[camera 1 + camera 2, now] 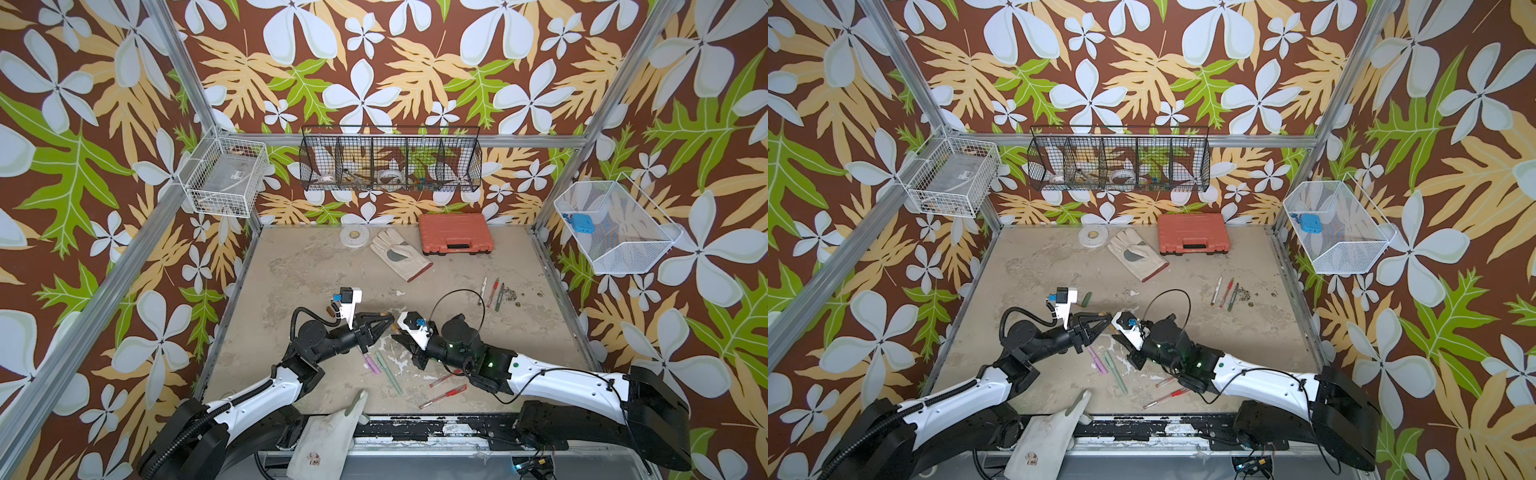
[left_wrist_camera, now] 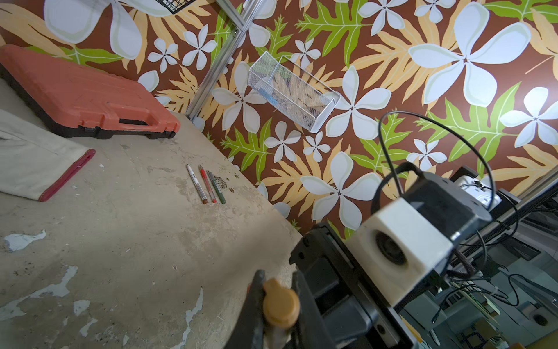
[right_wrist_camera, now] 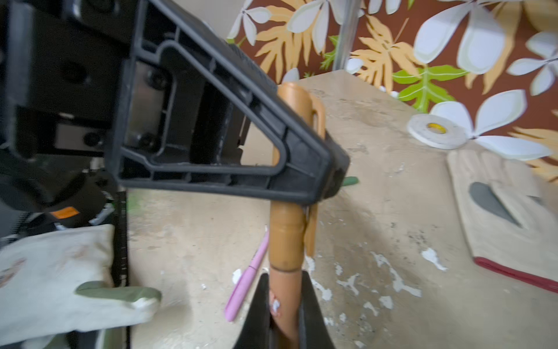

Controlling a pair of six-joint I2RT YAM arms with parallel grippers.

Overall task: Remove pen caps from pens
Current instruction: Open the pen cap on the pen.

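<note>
Brown pen [image 3: 285, 238] held above mid-bench. Left claw [image 2: 277, 290] clenched on cap [image 3: 297, 102], right claw [image 3: 283, 276] clenched on barrel; cap still seated. Three pens [image 1: 492, 293] toward right edge look uncapped, loose caps [image 1: 331, 311] toward left edge. Pink pen [image 1: 372, 365], green pen [image 1: 388, 372] and red pens [image 1: 442, 390] near front edge appear capped: left to do.

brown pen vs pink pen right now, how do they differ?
The brown pen is off the table, clamped by the left gripper on its cap and the right gripper on its barrel. The pink pen lies flat on the table, untouched. Colour: tan-brown versus pink. Both are slim matte pens.
</note>
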